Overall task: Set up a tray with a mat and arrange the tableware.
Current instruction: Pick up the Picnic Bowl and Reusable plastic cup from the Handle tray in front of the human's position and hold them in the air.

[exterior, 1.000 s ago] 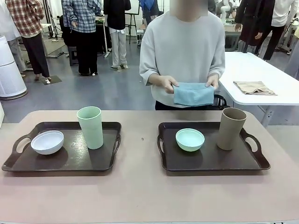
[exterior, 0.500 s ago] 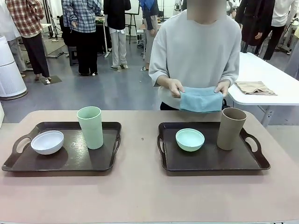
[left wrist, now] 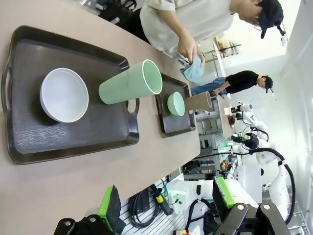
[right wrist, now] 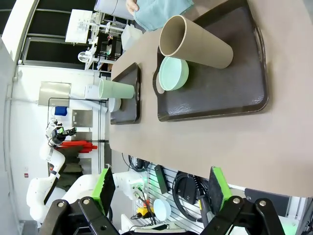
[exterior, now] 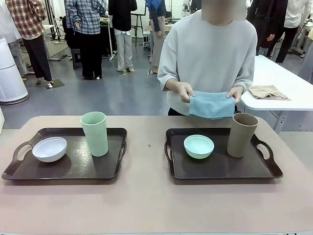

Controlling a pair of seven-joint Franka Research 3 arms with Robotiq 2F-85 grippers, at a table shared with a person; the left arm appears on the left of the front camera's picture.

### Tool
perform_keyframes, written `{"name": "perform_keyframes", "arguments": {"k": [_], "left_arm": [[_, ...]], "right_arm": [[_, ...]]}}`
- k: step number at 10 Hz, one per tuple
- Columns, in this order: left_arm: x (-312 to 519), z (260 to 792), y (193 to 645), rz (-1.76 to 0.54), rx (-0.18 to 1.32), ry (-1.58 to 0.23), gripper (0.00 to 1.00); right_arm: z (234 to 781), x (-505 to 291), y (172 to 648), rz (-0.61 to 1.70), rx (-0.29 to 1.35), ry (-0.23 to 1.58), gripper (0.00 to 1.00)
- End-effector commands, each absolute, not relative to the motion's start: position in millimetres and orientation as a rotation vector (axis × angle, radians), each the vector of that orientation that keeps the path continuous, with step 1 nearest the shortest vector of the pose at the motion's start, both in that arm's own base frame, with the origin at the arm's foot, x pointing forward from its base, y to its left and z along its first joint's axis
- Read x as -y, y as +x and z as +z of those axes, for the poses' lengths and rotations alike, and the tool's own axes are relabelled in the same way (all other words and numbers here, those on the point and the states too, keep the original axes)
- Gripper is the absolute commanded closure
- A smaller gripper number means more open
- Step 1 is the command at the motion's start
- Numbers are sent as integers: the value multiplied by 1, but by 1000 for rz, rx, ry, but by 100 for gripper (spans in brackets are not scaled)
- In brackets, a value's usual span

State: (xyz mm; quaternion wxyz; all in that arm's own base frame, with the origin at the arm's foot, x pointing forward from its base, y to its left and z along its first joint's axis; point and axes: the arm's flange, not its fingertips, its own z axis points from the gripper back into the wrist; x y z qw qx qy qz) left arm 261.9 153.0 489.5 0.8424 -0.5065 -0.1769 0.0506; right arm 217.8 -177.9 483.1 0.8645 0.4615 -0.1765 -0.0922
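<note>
Resting on the tabletop (exterior: 146,200) are two dark trays. The left tray (exterior: 73,166) carries one white bowl (exterior: 49,149) and one pale green cup (exterior: 95,133); the right tray (exterior: 220,169) carries one mint bowl (exterior: 199,146) and one taupe cup (exterior: 241,135). A person (exterior: 208,49) at the far edge holds one folded blue mat (exterior: 211,105) in both hands (exterior: 185,91), just beyond the right tray. The left pincer (left wrist: 166,205) is spread and empty, well apart from the left tray ahead. The right pincer (right wrist: 161,191), likewise spread and empty, hangs well short of the right tray.

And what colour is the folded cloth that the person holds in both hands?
The folded cloth is light blue, clearest in the front view.
</note>
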Motion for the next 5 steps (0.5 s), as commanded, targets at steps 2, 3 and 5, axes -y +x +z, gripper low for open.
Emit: {"name": "perform_keyframes", "arguments": {"k": [2, 3, 5], "left_arm": [[-155, 489, 262, 85, 394, -1087, 0], [-155, 489, 262, 85, 394, -1087, 0], [-155, 489, 262, 85, 394, -1087, 0]], "right_arm": [[483, 179, 221, -180, 384, 990, 0], [483, 179, 221, -180, 384, 990, 0], [483, 179, 221, -180, 384, 990, 0]]}}
